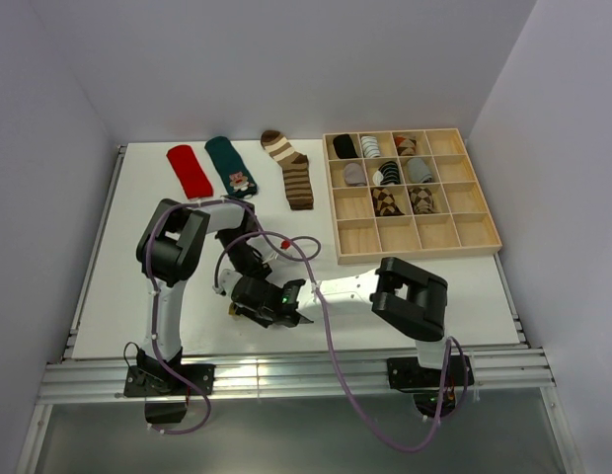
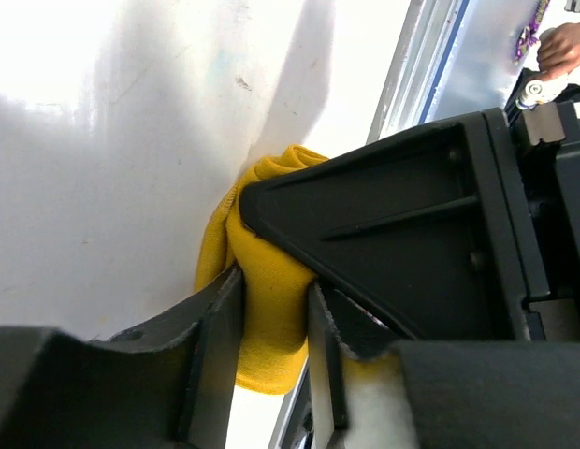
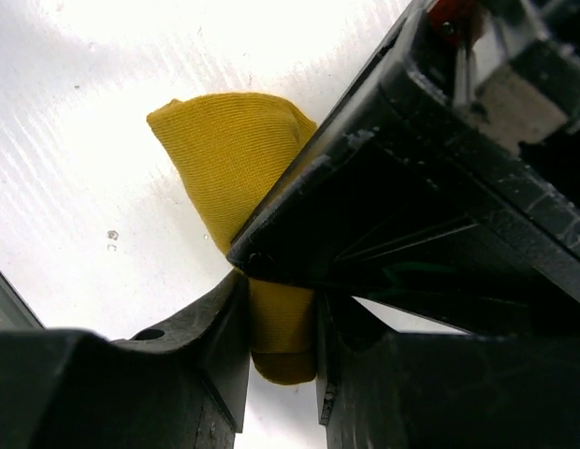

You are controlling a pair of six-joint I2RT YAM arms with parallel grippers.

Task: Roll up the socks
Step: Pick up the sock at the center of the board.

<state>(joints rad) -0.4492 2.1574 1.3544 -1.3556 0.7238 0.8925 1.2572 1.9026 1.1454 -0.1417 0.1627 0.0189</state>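
Observation:
A mustard yellow sock [image 2: 269,309] is bunched up near the table's front edge, and both grippers hold it. In the left wrist view my left gripper [image 2: 272,292] is shut on a thick fold of it, with the right gripper's black body lying across the top. Seen from the right wrist, my right gripper [image 3: 282,313] is shut on the narrow end of the yellow sock [image 3: 229,154]. From above, the left gripper [image 1: 245,281] and right gripper [image 1: 255,308] meet and hide nearly all of the sock [image 1: 230,309]. A red sock [image 1: 190,170], a teal sock [image 1: 232,166] and a striped sock [image 1: 291,170] lie flat at the back.
A wooden compartment tray [image 1: 454,232] sits at the right, with rolled socks in several of its upper cells. The table's front edge and metal rail [image 1: 286,373] run just in front of the grippers. A purple cable [image 1: 326,326] loops over the right arm.

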